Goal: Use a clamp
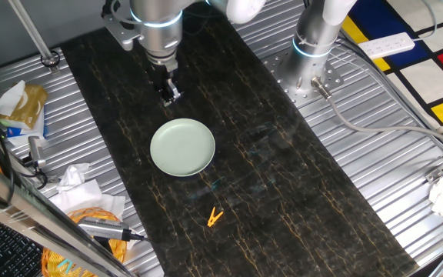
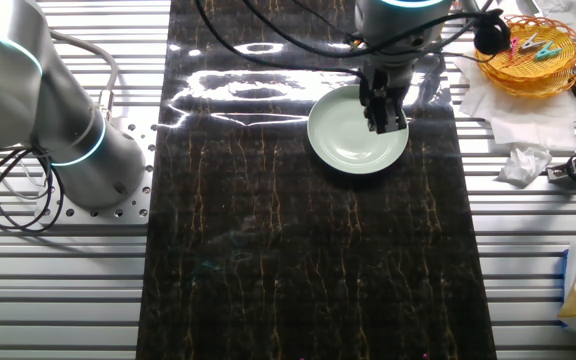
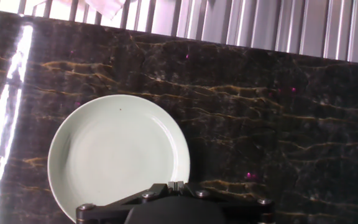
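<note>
One fixed view: high, steep, from table's long end, plate (image 1: 182, 146) central. Other fixed view: high, opposite end, plate (image 2: 357, 133) upper right. Hand view: close above plate (image 3: 118, 154). All share plate.

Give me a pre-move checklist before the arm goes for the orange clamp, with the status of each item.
1. Clamp located: ok. The clamp lies on the dark mat, on the side of the plate away from the arm.
2. Clamp free of clutter: ok. It is apart from the plate with bare mat around it.
3. Gripper empty: ok. Nothing shows at the gripper.
4. Fingers open enough: not ok. They look close together in both fixed views; the hand view shows them closed.
5. Gripper over the clamp: not ok. It hangs at the plate's far side.
6. Clamp seen by the hand view: not ok. Mostly the plate and mat show.
</note>
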Controlling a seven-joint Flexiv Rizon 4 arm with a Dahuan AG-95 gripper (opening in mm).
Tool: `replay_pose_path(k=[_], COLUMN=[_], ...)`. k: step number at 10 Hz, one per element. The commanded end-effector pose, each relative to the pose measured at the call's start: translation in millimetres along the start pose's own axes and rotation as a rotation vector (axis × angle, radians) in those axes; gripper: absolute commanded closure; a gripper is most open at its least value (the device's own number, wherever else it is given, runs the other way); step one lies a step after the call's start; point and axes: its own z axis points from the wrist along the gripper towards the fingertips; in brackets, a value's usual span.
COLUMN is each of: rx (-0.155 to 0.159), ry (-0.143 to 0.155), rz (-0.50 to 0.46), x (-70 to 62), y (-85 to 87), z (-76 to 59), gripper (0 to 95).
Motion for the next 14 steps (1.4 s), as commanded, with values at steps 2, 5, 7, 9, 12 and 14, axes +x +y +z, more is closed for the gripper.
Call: replay_pose_path(k=[2,5,7,9,12,14], rx=[0.008,0.002,0.001,-0.007,-0.017,-0.026], ry=[0.007,0.045,0.070,0.107,0.117,0.139], rz=[-0.006,-0.020,-0.029,-0.059,-0.079,-0.060], x=[-1.8,-3.6,-4.5,-4.9,-5.3,-5.3], y=[8.5,21.8,34.4,47.5,58.1,58.1], z=[0.3,-0.1,-0.8,-1.4,-2.9,-2.8], gripper=[95.0,95.0,95.0,95.0,95.0,95.0])
